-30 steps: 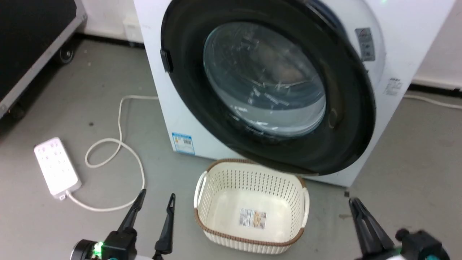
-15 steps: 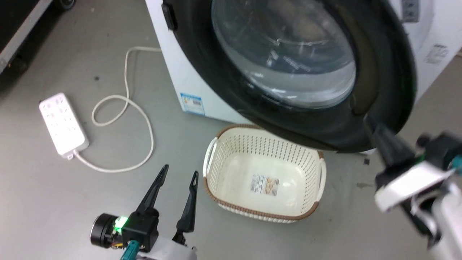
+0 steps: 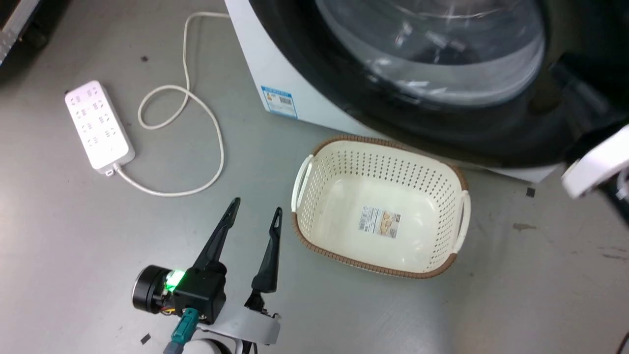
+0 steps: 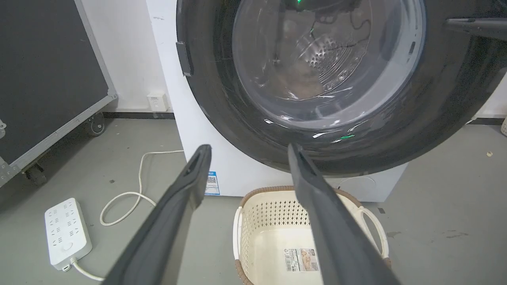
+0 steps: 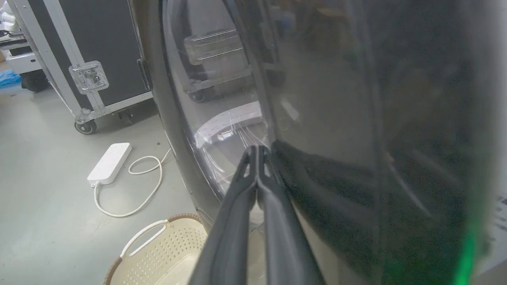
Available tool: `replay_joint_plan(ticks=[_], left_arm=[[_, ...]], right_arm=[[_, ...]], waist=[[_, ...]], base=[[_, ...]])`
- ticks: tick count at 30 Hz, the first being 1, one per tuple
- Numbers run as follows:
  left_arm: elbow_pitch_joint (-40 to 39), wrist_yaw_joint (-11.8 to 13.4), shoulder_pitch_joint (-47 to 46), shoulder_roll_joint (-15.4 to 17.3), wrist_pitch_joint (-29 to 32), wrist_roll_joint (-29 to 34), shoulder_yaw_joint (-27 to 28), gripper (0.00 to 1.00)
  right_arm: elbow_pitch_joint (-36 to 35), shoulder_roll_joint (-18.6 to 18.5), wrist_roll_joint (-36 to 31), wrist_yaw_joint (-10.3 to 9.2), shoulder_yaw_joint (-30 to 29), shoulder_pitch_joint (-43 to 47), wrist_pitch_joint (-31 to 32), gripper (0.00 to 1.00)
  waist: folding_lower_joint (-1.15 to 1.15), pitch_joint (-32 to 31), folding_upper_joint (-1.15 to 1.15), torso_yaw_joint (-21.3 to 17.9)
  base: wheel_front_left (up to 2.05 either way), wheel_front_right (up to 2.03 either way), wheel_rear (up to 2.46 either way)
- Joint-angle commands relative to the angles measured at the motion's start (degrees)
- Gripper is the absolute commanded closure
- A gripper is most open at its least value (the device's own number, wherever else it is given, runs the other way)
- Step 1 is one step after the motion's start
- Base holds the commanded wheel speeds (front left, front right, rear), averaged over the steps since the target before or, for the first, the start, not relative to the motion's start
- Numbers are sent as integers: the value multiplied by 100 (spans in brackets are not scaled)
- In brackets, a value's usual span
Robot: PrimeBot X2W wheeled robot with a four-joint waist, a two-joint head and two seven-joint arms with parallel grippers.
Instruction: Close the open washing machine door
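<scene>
1. The washing machine door, a round black disc with a bulging clear window, stands upright in front of the white washing machine. In the left wrist view its latch edge stands clear of the white front.
2. The door's face points outward, toward the robot. Being round, it has no long axis.
3. The door's lower rim hangs above the far rim of a cream perforated basket on the floor.
4. Right claw: fingers pressed together and holding nothing, with the tips at the door's outer face where glass meets black ring. I cannot confirm contact.
5. Left claw: fingers spread and empty, well above the floor just left of the basket. It points toward the machine and is well apart from the door.
6. A white power strip and its looped cable lie on the floor left of the machine.
</scene>
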Motion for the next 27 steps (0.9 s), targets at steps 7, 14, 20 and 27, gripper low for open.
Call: replay_joint_plan(ticks=[7, 14, 20, 27], left_arm=[[-86, 33, -173, -64, -25, 29, 32, 0], [-74, 17, -212, -94, -25, 40, 71, 0], [-33, -6, -245, -116, -25, 52, 36, 0], [54, -18, -174, -130, -25, 22, 94, 0]], right_arm=[[802, -208, 213, -11, -222, -917, 72, 100], [1697, -96, 96, -11, -478, -1568, 21, 100], [2251, 56, 50, -11, -469, -1815, -148, 100], [2382, 85, 229, -11, -133, -1435, -516, 30]], waist=[[-1, 234, -1, 78], [-1, 287, -1, 52], [-1, 220, -1, 13], [-1, -162, -1, -83]], base=[[0, 0, 0], [0, 0, 0], [0, 0, 0], [0, 0, 0]])
